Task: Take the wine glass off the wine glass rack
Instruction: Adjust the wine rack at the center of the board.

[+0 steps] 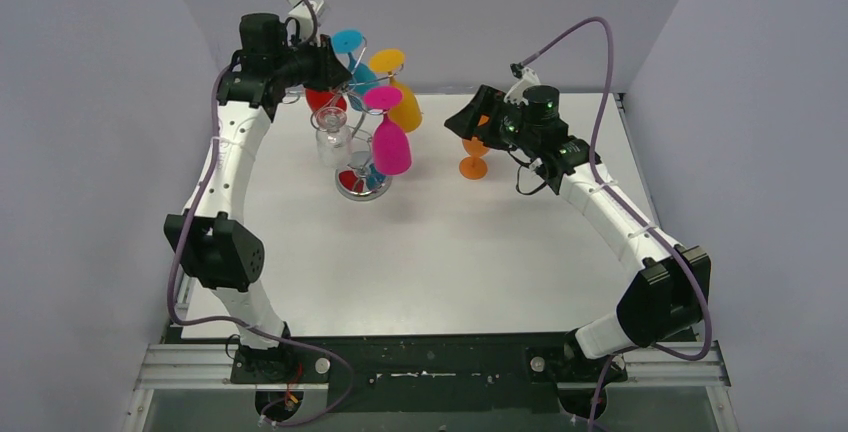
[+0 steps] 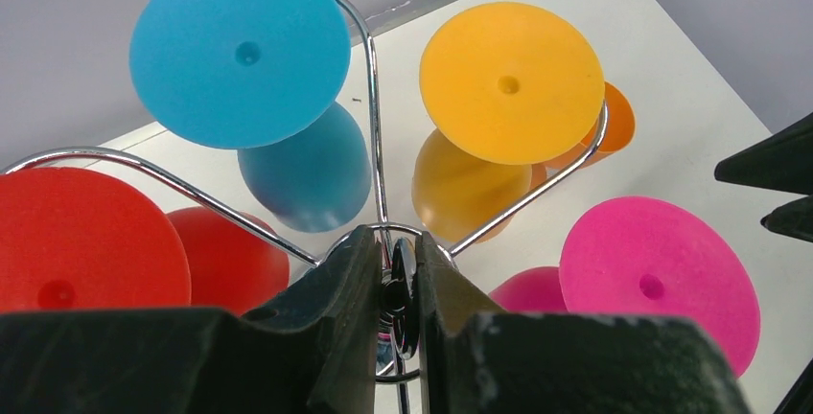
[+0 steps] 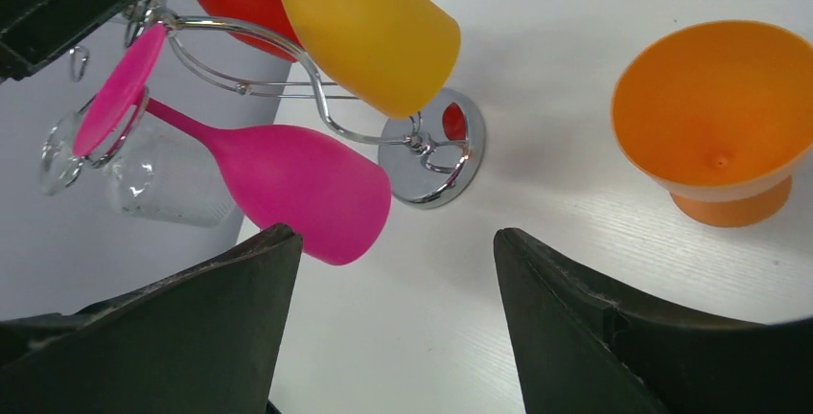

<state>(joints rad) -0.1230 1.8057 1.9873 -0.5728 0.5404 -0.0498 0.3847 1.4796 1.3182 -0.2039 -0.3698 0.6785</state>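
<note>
The silver wire wine glass rack (image 1: 362, 185) stands at the back middle of the table. Blue (image 1: 352, 52), yellow (image 1: 400, 97), pink (image 1: 390, 142), red (image 1: 325, 100) and clear (image 1: 333, 142) glasses hang upside down from it. My left gripper (image 2: 398, 275) is shut on the rack's top centre piece, above the wire arms (image 2: 374, 117). An orange wine glass (image 3: 714, 117) stands upright on the table, off the rack, to the right. My right gripper (image 3: 398, 241) is open and empty, above the table between the rack's base (image 3: 431, 160) and the orange glass (image 1: 474, 157).
The pink glass bowl (image 3: 307, 189) hangs close to my right gripper's left finger. Grey walls close the table at the back and on both sides. The right arm's purple cable (image 1: 600, 62) loops above the back right.
</note>
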